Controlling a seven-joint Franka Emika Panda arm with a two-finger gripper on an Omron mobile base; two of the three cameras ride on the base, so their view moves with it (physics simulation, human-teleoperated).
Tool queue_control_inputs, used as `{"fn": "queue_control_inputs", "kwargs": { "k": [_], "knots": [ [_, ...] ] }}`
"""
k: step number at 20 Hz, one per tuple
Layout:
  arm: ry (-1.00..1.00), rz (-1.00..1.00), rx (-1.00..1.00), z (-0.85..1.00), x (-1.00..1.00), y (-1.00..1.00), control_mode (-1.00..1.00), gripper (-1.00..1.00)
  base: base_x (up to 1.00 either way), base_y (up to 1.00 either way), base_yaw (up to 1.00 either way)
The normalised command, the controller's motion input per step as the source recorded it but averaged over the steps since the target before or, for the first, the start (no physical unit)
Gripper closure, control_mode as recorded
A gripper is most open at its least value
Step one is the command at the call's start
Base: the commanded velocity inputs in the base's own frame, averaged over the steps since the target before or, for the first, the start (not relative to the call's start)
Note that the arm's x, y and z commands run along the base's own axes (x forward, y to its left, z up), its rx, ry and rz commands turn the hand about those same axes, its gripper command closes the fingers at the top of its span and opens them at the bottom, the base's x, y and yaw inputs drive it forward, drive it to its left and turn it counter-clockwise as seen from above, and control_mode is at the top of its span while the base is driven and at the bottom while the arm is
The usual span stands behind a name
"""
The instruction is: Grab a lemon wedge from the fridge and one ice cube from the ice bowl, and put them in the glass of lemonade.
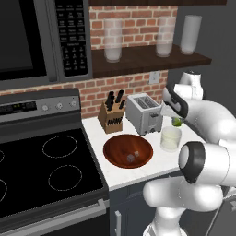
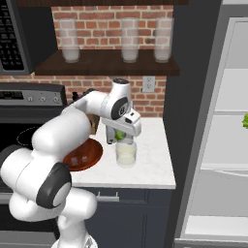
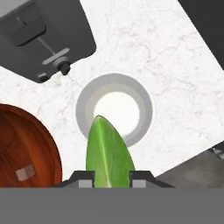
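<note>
Claw [image 3: 112,177] clamped on the lemon wedge [image 3: 108,153], pointing straight down over the worktop [image 3: 175,87]. Wedge sits between the two finger tips, long axis running away from the claw toward the glass, pointed end leading.

Key relation: glass of lemonade [image 3: 114,110] is directly below, nearly centred under the wedge. In the hand view the wedge tip overlaps the near-left part of the rim and just reaches the liquid disc, so the drop line looks slightly off centre toward the bowl side. My read: a small nudge toward the glass centre, then release; a bare release could clip the rim.

Side views agree: claw [image 1: 176,120] hangs just above the glass [image 1: 171,138], wedge [image 1: 177,121] green at the tips, not yet in the liquid. From the right, same stack: wedge [image 2: 118,136] above glass [image 2: 126,154].

Outward: ice bowl [image 1: 128,151] just left of the glass on the worktop, ice cube [image 1: 131,158] lying inside, a second one near it. Toaster [image 1: 144,113] behind the glass, knife block [image 1: 111,117] left of that. Fridge [image 2: 213,121] stands open at far right, white shelves showing.

Status guess: lemon leg nearly done, ice leg not started.
</note>
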Motion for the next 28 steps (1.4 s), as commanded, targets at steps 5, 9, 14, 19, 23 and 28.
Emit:
{"fn": "queue_control_inputs", "kwargs": {
  "k": [5,9,14,19,23,28],
  "knots": [
    [-0.02,0.0,0.03,-0.17,-0.05,-0.04,-1.0,1.0,0.0,0.0,0.0],
    [0.0,0.0,0.0,-0.27,-0.01,0.0,-1.0,1.0,0.0,0.0,0.0],
    [0.0,0.0,0.0,-0.17,0.0,0.0,-1.0,1.0,0.0,0.0,0.0],
    [0.0,0.0,0.0,-0.06,0.0,0.0,-1.0,1.0,0.0,0.0,0.0],
    [0.0,0.0,0.0,0.0,0.08,0.0,-1.0,1.0,0.0,0.0,0.0],
    [0.0,0.0,0.0,0.03,0.42,0.0,-1.0,1.0,0.0,0.0,0.0]
  ]
}}
